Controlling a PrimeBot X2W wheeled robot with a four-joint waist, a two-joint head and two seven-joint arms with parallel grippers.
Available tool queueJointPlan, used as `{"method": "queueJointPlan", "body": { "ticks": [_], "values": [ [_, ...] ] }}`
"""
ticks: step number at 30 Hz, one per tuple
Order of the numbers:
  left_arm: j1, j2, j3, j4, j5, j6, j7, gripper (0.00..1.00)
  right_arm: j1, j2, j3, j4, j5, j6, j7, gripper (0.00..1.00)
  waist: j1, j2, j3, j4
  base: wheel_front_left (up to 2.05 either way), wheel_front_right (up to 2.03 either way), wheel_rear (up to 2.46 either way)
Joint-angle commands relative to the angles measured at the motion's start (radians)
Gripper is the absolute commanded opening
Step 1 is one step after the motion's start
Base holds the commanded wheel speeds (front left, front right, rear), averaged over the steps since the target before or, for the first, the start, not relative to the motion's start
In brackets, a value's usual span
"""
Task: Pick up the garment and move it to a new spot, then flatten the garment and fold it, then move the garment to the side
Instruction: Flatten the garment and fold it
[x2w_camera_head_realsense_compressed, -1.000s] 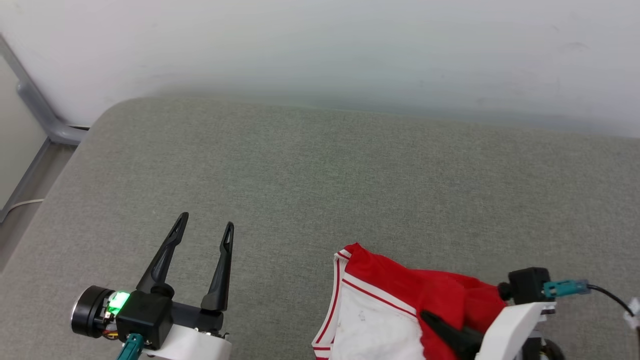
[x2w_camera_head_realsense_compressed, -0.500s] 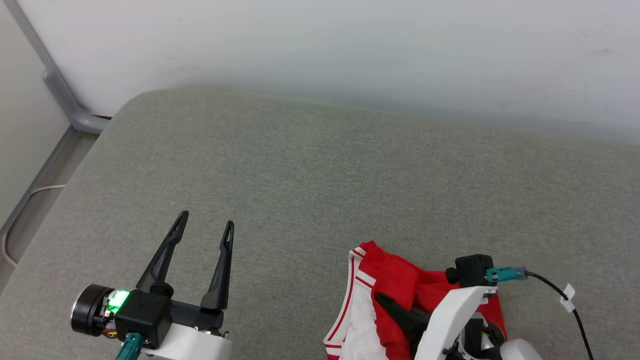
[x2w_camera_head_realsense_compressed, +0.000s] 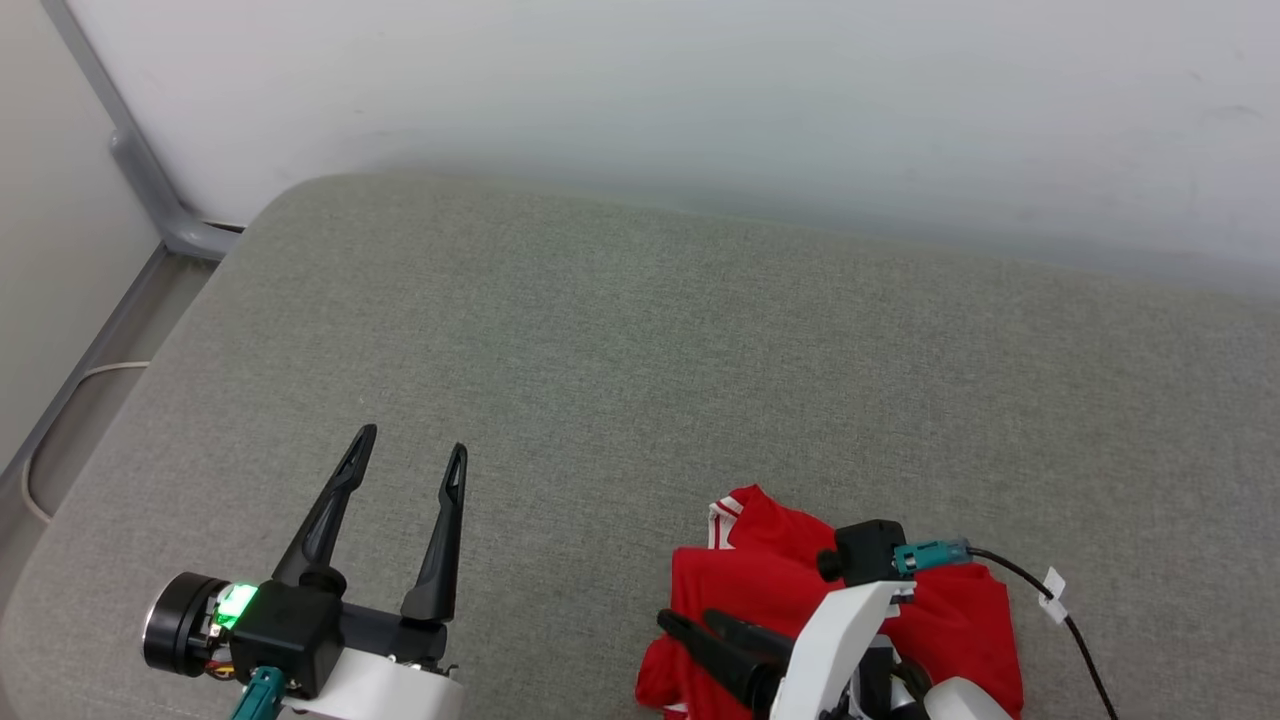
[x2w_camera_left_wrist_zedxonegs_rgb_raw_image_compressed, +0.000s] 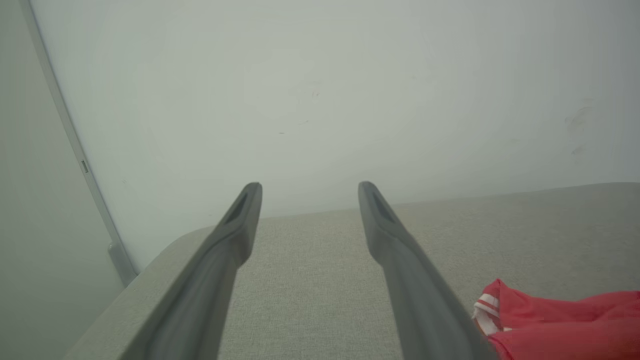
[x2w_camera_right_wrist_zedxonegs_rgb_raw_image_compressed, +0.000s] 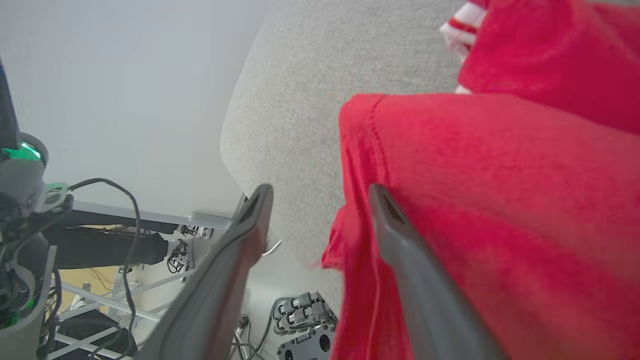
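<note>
The garment (x2w_camera_head_realsense_compressed: 770, 585) is a crumpled red heap with a bit of red-and-white striped trim, lying at the near right of the grey cushion (x2w_camera_head_realsense_compressed: 640, 330). My right gripper (x2w_camera_head_realsense_compressed: 688, 620) stands open over its left edge, fingers pointing left. In the right wrist view, the garment (x2w_camera_right_wrist_zedxonegs_rgb_raw_image_compressed: 500, 175) lies under and beside the right finger, with a loose red fold hanging between the parted fingers of the right gripper (x2w_camera_right_wrist_zedxonegs_rgb_raw_image_compressed: 320, 192). My left gripper (x2w_camera_head_realsense_compressed: 413, 442) hovers open and empty to the garment's left. The left wrist view has the left gripper (x2w_camera_left_wrist_zedxonegs_rgb_raw_image_compressed: 310, 187) facing the wall and the garment (x2w_camera_left_wrist_zedxonegs_rgb_raw_image_compressed: 560, 320) at lower right.
A white wall runs behind the cushion. A grey metal bar (x2w_camera_head_realsense_compressed: 140, 180) stands at the back left corner, with a pale cable (x2w_camera_head_realsense_compressed: 60, 400) on the floor beside it. A black cable with a white tag (x2w_camera_head_realsense_compressed: 1050, 585) trails from my right wrist. The garment lies close to the cushion's front edge.
My right gripper was shut on the garment and has opened; the cloth has dropped into a tighter red heap, its white sleeve now hidden. The head camera turned left. The left gripper stayed put.
</note>
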Motion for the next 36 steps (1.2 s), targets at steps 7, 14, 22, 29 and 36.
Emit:
{"method": "queueJointPlan", "body": {
  "ticks": [7,14,22,29,36],
  "values": [
    [0.016,-0.006,0.004,-0.003,0.006,-0.004,-0.002,1.0,-0.058,0.0,-0.005,-0.031,0.005,-0.001,-0.019,1.0,0.0,0.0,-0.019,-0.028,0.0,0.0,0.0],
    [0.018,-0.012,0.006,-0.003,-0.006,-0.005,-0.002,1.0,-0.14,-0.03,-0.139,-0.133,-0.288,-0.001,0.012,1.0,0.0,0.0,-0.022,-0.082,0.0,0.0,0.0],
    [0.003,-0.024,0.0,0.007,-0.033,-0.006,-0.002,1.0,-0.138,-0.268,-0.199,-0.318,-0.555,-0.001,-0.104,1.0,0.0,0.0,-0.008,-0.136,0.0,0.0,0.0],
    [0.004,-0.034,0.001,0.015,-0.051,-0.007,-0.002,1.0,-0.026,-0.321,-0.361,-0.36,-0.683,-0.001,-0.294,1.0,0.0,0.0,0.009,-0.169,0.0,0.0,0.0],
    [0.016,-0.033,-0.009,0.031,-0.067,-0.007,-0.002,1.0,0.131,-0.197,-0.54,-0.394,-0.757,-0.001,-0.466,1.0,0.0,0.0,0.018,-0.183,0.0,0.0,0.0]
  ]
}}
